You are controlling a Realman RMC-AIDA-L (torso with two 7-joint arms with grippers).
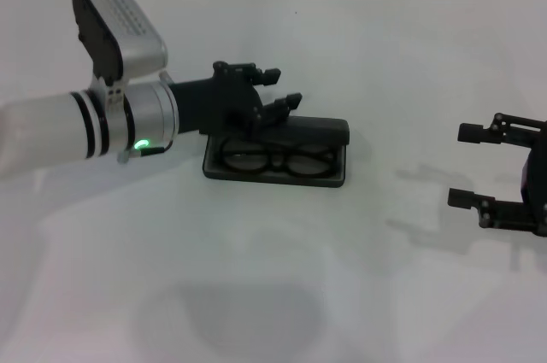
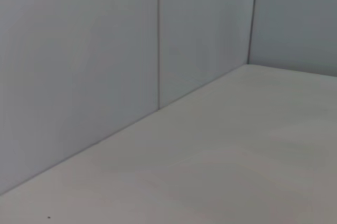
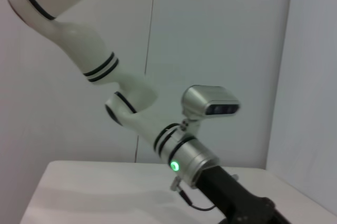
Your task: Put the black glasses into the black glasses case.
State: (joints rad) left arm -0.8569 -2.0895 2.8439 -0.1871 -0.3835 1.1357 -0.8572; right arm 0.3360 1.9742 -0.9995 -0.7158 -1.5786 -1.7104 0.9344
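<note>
Your black glasses [image 1: 275,161] lie lens-up inside the open black glasses case [image 1: 329,177], which sits flat on the white tabletop [image 1: 256,278] near its centre. The case lid [image 1: 316,131] stands at the tray's 12 o'clock edge. Your left claw [image 1: 275,95] hovers over the case's 10 o'clock corner, released, its 2 fingers [image 1: 282,108] spread, just above the lid. Your right claw [image 1: 468,166] sits parked at 3 o'clock, well apart from the case, also released.
</note>
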